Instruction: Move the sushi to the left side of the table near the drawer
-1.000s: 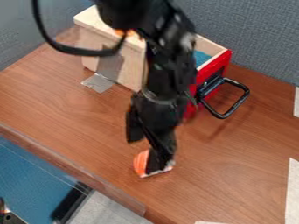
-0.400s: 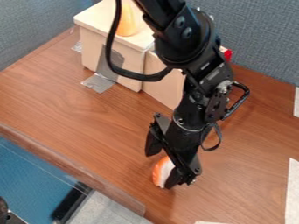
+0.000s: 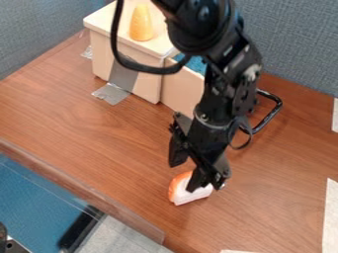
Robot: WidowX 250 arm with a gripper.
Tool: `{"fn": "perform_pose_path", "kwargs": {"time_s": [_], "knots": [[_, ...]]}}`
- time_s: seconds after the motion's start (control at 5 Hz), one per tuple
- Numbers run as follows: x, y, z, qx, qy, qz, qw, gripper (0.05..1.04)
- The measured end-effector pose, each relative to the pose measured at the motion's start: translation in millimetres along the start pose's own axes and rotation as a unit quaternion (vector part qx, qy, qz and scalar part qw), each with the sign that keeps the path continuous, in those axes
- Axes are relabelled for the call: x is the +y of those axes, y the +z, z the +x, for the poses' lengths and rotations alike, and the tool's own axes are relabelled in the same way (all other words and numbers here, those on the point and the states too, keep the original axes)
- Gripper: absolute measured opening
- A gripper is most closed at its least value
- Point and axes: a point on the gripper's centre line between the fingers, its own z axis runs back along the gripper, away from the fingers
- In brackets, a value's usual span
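My gripper [image 3: 183, 176] hangs over the front-middle part of the table, its fingers spread. One finger is up and to the left of the sushi [image 3: 191, 197]; the other overlaps the sushi's upper right part and hides some of it. The sushi, orange on top and white below, lies on the wooden table [image 3: 86, 128] near its front edge. Behind, the pale wooden drawer [image 3: 182, 94] stands out from its cabinet [image 3: 142, 76], with blue showing inside, partly covered by the arm.
An orange-yellow cone-like object [image 3: 141, 23] stands on the cabinet. Silver tape [image 3: 111, 93] runs down to the table. The drawer's black handle [image 3: 272, 114] juts out right of the arm. A clear-edged ledge [image 3: 86, 190] borders the table at front left.
The arm has swung right, and its gripper dipped and then rose slightly. The sushi has shifted a little right and turned, with more of its white side showing.
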Motion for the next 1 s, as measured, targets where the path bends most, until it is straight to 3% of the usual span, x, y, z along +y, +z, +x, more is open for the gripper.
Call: {"fn": "perform_pose_path", "kwargs": {"time_s": [0.2, 0.4, 0.6, 0.8, 1.0], "knots": [[1, 2, -4, 0.015, -0.004, -0.006, 0.9999, 0.361], [7, 11, 0, 0.014, 0.006, -0.011, 0.9998, 0.238], [5, 12, -1, 0.018, -0.002, -0.018, 0.9997, 0.489], [-1, 11, 1, 0.011, -0.008, -0.01, 0.9999, 0.803], [-5, 10, 3, 0.004, -0.011, -0.001, 0.9999, 1.001]]}}
